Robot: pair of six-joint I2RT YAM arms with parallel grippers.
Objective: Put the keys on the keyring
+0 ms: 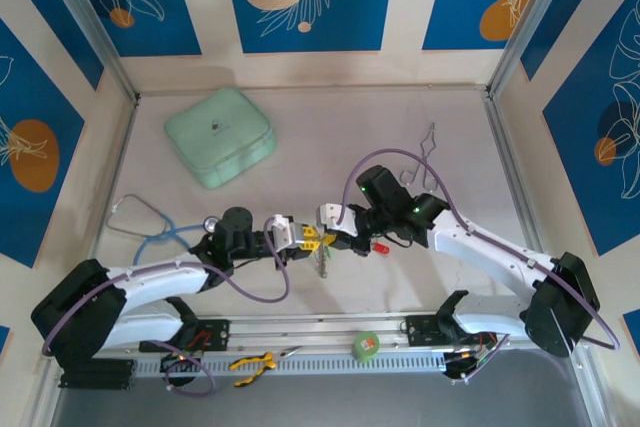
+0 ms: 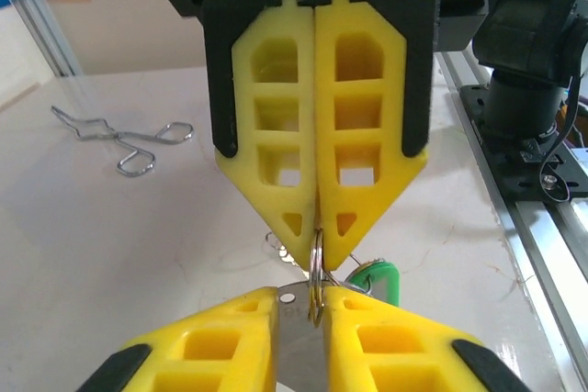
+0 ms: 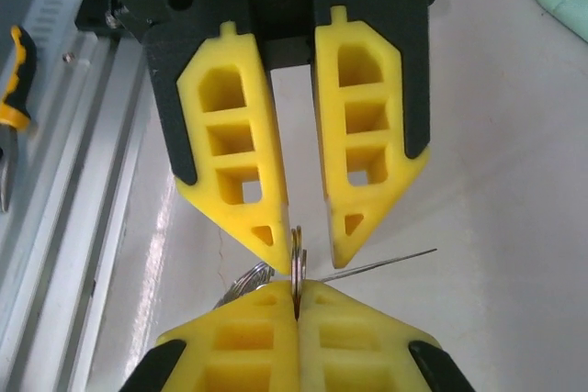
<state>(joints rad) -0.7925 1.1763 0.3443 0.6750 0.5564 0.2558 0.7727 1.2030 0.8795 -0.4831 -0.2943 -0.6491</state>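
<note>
Two tools meet tip to tip: right tool (image 3: 297,296) pinches the keyring (image 3: 297,254) upright, we judge for threading; left tool (image 3: 310,247) stands parted, green-headed key (image 2: 378,277) just beside.

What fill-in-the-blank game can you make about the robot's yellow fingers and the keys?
The right gripper is shut on the silver ___.
The key beside the right arm has a ___ head.
The rounded case at the far left is mint ___.
Missing words: keyring, red, green.
</note>
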